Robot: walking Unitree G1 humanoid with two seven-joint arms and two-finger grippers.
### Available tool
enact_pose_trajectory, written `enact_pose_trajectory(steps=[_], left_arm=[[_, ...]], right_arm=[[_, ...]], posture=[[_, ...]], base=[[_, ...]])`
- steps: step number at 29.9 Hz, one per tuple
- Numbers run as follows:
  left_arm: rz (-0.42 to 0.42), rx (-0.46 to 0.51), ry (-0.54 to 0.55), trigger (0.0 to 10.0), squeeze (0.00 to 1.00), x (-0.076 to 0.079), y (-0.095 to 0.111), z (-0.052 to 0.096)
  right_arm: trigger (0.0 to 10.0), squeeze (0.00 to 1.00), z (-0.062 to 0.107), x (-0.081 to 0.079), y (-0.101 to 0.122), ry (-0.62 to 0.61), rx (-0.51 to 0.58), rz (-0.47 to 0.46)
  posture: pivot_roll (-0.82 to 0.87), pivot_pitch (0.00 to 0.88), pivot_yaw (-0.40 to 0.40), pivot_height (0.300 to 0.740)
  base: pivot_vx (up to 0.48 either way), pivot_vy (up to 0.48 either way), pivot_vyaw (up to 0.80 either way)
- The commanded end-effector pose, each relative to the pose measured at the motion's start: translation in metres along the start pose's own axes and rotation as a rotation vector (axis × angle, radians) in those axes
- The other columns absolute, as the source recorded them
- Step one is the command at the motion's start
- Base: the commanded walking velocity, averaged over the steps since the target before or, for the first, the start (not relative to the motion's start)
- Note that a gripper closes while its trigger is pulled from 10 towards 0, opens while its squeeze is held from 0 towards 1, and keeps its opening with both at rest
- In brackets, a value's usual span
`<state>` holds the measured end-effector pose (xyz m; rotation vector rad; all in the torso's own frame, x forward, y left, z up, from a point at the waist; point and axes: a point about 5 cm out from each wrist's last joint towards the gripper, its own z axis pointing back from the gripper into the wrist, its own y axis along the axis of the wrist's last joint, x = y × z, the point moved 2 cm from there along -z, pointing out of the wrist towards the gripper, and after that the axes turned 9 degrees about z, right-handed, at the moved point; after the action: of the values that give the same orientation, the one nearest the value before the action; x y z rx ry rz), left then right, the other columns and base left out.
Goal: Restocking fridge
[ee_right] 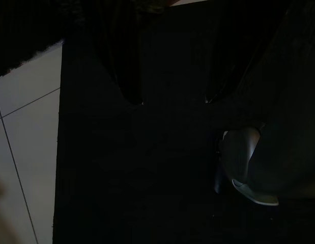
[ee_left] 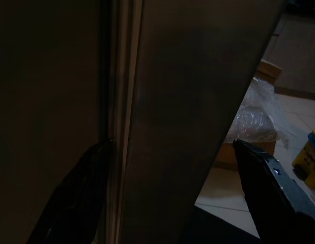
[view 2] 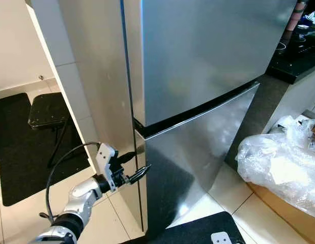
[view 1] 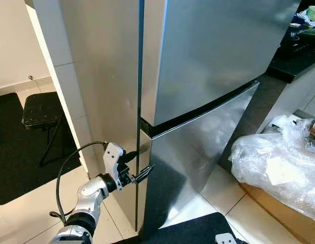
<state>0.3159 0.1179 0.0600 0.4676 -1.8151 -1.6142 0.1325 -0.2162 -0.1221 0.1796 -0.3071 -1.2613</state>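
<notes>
A tall stainless steel fridge (view 1: 213, 56) stands before me with both doors closed, the lower door (view 1: 198, 147) under a dark gap. My left gripper (view 1: 139, 165) is open at the hinge-free edge of the lower door. One finger (ee_left: 81, 193) rests in the seam beside the fridge's side panel (view 1: 101, 76), and the other finger (ee_left: 269, 188) stands out in front of the door face. My right gripper (ee_right: 172, 100) hangs idle, open with nothing between its fingers, above a black mat (ee_right: 147, 168).
A black stool (view 1: 43, 109) stands on a dark rug (view 1: 15, 147) to the left of the fridge. On the right, a plastic-wrapped bundle (view 1: 279, 168) lies on a cardboard box. A black counter (view 1: 297, 51) is at the far right. A black mat (view 1: 198, 231) lies before the fridge.
</notes>
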Motion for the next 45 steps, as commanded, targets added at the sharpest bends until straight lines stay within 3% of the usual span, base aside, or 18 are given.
enact_pose_trajectory(steps=[1,8,14,22,45], left_arm=[[-0.010,0.060,-0.011,10.0,0.00,0.001,0.015,-0.010],[0.071,0.048,-0.192,10.0,0.00,0.026,0.009,-0.019],[0.122,-0.014,-0.370,10.0,0.00,0.048,0.000,-0.017],[0.155,-0.057,-0.456,10.0,0.00,0.058,-0.004,-0.011],[0.200,-0.094,-0.572,10.0,0.00,0.083,-0.005,-0.008]], right_arm=[[10.0,0.00,0.000,0.002,-0.003,-0.006,-0.011,0.000],[10.0,0.00,0.000,0.001,-0.003,-0.006,-0.012,-0.004],[10.0,0.00,0.000,0.001,-0.003,-0.004,-0.012,-0.005],[10.0,0.00,0.000,0.001,-0.003,-0.004,-0.011,-0.005],[10.0,0.00,0.000,0.000,-0.004,-0.004,-0.013,-0.015]], posture=[[0.07,0.000,-0.045,0.740],[0.07,0.000,-0.045,0.740],[0.07,0.000,-0.046,0.740],[0.07,0.000,-0.045,0.740],[0.07,0.000,-0.042,0.740]], base=[[0.000,0.000,0.00],[0.000,0.000,0.00],[0.000,0.000,0.00],[0.000,0.000,0.00],[0.000,0.000,0.00]])
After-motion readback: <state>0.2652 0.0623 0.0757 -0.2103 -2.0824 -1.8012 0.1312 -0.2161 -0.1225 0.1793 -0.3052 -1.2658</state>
